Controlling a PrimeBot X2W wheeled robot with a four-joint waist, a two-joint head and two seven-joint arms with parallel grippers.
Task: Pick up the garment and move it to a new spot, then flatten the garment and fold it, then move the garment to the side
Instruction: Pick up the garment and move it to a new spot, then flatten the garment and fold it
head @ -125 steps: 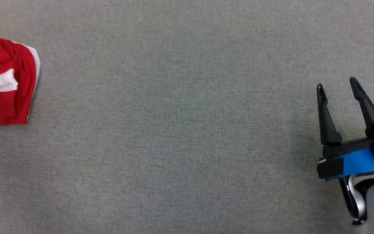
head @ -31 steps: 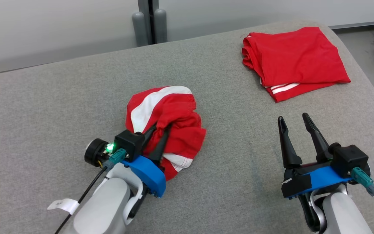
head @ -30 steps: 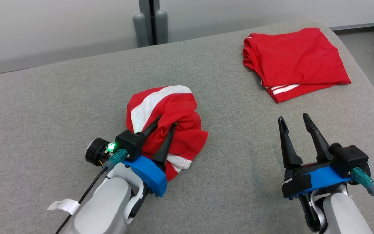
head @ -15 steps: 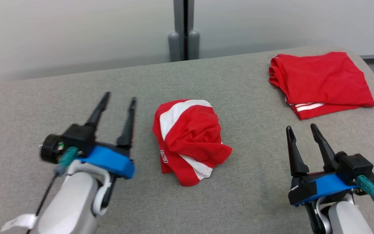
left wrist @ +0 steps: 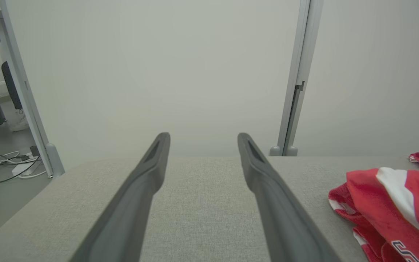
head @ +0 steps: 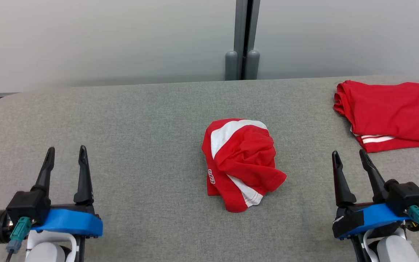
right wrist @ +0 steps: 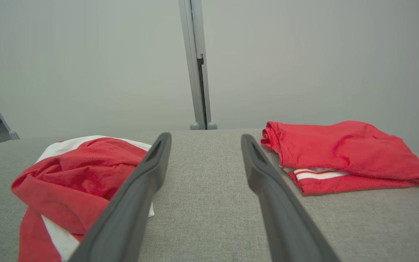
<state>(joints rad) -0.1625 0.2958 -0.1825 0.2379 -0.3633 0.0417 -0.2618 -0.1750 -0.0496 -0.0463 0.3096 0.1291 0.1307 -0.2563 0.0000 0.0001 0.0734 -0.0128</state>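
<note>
Garment (head: 242,160) crumpled at frame centre; left end effector (head: 67,148), right end effector (head: 348,152) spread, empty. Several layers may be pinched together, so flattening is botched.

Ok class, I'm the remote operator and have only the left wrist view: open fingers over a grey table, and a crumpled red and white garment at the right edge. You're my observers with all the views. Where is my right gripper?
Observer: The right gripper is open on the far side of the crumpled garment from your arm, clear of the cloth.
Operator: How is the heap placed between the arms?
Observer: It lies between the grippers, nearer the right one, and neither touches it.
Operator: Is there anything else on the table?
Observer: A folded red garment with white stripes at its near edge lies at the right end of the table, beyond the right gripper.
</note>
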